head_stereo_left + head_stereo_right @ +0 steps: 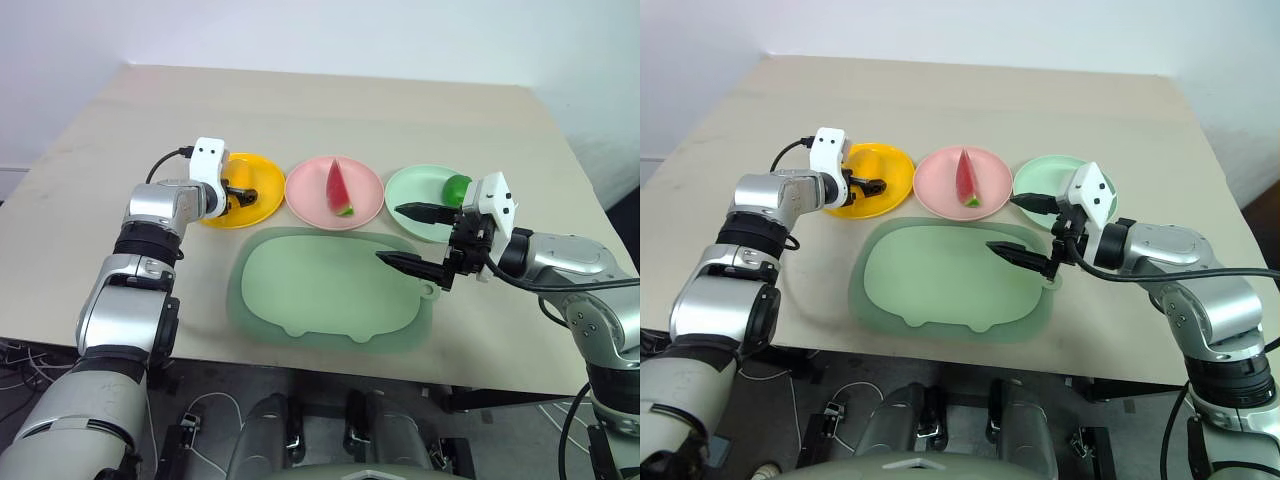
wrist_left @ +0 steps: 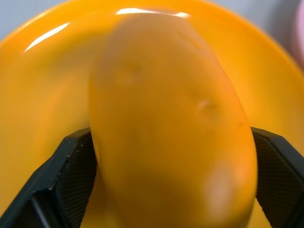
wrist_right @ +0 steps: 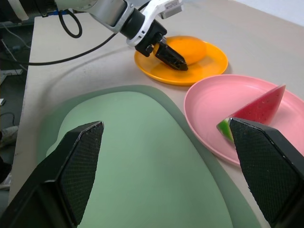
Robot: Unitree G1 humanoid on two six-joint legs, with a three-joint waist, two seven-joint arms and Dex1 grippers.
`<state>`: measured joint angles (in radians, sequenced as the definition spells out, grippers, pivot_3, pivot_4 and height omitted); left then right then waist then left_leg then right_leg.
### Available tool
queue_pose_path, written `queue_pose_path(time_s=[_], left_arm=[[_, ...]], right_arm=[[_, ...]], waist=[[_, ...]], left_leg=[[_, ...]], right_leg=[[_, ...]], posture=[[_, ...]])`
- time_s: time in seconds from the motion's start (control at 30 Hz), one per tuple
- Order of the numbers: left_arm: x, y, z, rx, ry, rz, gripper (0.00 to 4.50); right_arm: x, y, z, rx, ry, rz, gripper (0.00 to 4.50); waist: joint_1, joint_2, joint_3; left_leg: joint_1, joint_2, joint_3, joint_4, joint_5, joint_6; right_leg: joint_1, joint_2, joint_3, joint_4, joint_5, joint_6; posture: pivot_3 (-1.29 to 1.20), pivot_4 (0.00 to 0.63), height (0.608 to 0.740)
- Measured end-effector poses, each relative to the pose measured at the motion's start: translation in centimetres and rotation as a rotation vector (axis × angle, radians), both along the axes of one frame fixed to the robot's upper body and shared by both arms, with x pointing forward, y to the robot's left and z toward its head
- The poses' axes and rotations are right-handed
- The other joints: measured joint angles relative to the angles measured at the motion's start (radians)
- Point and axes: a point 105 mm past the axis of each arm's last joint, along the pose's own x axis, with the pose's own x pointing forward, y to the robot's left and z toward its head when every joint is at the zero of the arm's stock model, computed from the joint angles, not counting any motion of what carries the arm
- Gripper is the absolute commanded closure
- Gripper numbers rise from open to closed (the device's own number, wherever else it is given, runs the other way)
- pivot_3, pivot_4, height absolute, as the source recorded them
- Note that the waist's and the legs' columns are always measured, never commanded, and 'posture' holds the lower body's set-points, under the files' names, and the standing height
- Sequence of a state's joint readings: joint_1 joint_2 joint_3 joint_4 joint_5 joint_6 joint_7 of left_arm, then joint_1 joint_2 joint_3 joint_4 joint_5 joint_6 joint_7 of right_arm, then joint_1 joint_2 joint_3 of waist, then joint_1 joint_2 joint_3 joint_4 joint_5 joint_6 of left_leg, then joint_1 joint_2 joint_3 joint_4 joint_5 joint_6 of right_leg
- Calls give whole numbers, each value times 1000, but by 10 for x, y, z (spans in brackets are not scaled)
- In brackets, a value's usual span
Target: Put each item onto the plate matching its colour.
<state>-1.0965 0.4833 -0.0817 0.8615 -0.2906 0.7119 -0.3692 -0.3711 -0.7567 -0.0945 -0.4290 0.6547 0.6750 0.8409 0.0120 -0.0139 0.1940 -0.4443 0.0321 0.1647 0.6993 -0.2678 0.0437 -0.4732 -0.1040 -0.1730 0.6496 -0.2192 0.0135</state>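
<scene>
Mango on the yellow plate, release under way.

The mango sits between the open left claw's fingers on the yellow plate around the middle of the desk's depth; wedge on pink, lime on green. Right claw gapes empty over the mat. Next: likely draw the left claw back.

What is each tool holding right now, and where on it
The left tool is opening, letting go of the yellow mango on the yellow-orange plate. The right tool is open, holding nothing.
</scene>
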Motion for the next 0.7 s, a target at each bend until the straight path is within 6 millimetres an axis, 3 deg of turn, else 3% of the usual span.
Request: queue_pose_path(time_s=[0.2,0.33,0.43,0.57,0.7], left_arm=[[-3,9,17,14,-44,3,47],[-17,20,25,42,-60,-13,47],[-37,26,35,17,-67,-61,47],[-69,19,61,-101,-208,-237,47],[-92,13,65,-177,-339,-371,47]], right_arm=[[0,0,0,1,0,0,0],[-1,-1,1,5,0,1,0],[-1,-1,2,12,0,3,0],[-1,-5,6,22,-10,-10,0],[0,-7,8,42,-16,-20,0]], waist=[[0,0,0],[-4,0,0],[-5,0,0],[-4,0,0],[2,0,0]], left_leg=[[0,0,0,0,0,0],[1,0,0,1,0,0],[1,0,0,1,1,0],[2,0,0,1,1,-1],[3,0,-1,1,0,-3]], right_leg=[[0,0,0,0,0,0],[0,0,0,2,0,0],[0,0,0,2,0,0],[1,0,0,2,0,0],[3,-1,0,2,0,-1]], posture=[[0,150,696],[0,150,696],[0,150,696],[0,150,696],[0,150,696]])
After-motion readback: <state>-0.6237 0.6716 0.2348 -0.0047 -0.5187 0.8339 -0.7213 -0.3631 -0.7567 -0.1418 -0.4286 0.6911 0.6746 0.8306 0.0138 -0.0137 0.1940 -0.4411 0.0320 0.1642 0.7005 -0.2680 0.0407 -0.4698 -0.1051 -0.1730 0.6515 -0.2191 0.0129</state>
